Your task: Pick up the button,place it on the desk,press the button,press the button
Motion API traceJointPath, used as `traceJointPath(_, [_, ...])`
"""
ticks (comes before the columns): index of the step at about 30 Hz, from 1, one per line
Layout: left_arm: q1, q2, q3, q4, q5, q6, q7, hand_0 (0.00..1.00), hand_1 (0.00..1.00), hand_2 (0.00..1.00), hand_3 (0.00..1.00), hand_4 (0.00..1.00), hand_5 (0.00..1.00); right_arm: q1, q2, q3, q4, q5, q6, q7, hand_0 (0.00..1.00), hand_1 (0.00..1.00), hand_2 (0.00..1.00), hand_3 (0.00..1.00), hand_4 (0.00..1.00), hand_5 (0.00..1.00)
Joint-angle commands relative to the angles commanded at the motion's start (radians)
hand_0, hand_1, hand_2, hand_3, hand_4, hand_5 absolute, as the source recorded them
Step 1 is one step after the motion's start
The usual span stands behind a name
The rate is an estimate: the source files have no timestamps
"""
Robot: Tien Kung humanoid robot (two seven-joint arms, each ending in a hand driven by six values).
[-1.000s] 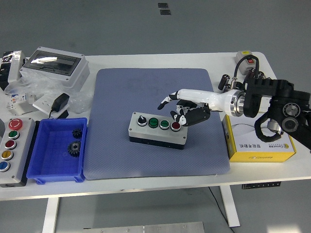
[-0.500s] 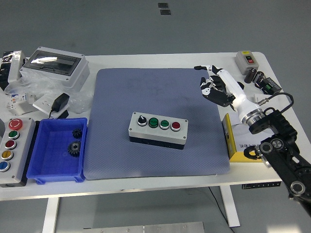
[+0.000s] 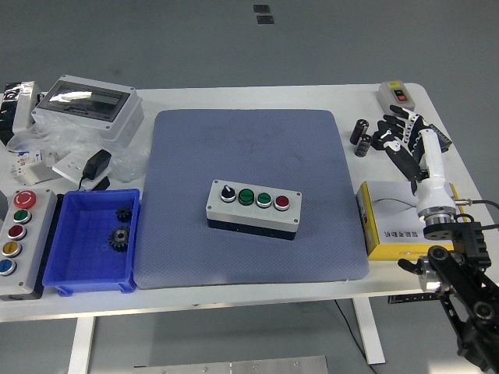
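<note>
The button box [image 3: 253, 208] sits flat on the blue mat [image 3: 249, 195], a little toward the mat's near edge and about midway between its left and right edges, lid up so the black selector knob [image 3: 228, 192], two green buttons [image 3: 255, 197] and the red button [image 3: 281, 202] all face the ceiling. That looks like the reason for the placement: level on a soft pad, the caps are open to a push from above.

Nothing touches it. The right hand [image 3: 399, 137] hangs well apart from the box, out past the mat's right edge near the table's far right corner, fingers spread and relaxed, holding nothing. Under its forearm lies a yellow carton [image 3: 413, 230] at the table's right edge, and by the fingers stand some small black cylinders [image 3: 362, 137] and a little grey switch box [image 3: 396, 94].

I'd judge the box already set down. The left hand is out of sight.

Along the table's left edge: a blue bin [image 3: 90, 241] holding gears [image 3: 119, 236], and a taller button station [image 3: 19, 241].
</note>
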Motion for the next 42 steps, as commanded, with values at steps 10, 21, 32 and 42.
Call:
traceJointPath(10, [-0.017, 0.017, 0.003, 0.000, -0.007, -0.002, -0.015, 0.608, 0.601, 0.531, 0.593, 0.608, 0.247, -0.003, -0.012, -0.024, 0.009, 0.020, -0.002, 0.005, 0.998, 0.998, 0.998, 0.998, 0.998, 0.998])
traceJointPath(21, [-0.015, 0.023, 0.001, 0.000, -0.028, 0.002, -0.022, 0.607, 0.601, 0.532, 0.593, 0.613, 0.242, -0.024, -0.009, -0.020, 0.026, 0.009, -0.004, -0.001, 0.998, 0.998, 0.998, 0.998, 0.998, 0.998])
traceJointPath(32, [-0.012, 0.022, 0.002, 0.000, -0.040, 0.004, -0.022, 0.608, 0.602, 0.534, 0.596, 0.618, 0.244, -0.033, -0.008, -0.013, 0.042, -0.032, -0.024, -0.012, 0.998, 0.998, 0.998, 0.998, 0.998, 0.998])
traceJointPath(42, [-0.014, 0.021, 0.011, 0.000, -0.058, 0.005, -0.023, 0.608, 0.601, 0.535, 0.598, 0.620, 0.242, -0.036, -0.007, -0.014, 0.052, -0.067, -0.045, -0.019, 0.998, 0.998, 0.998, 0.998, 0.998, 0.998])
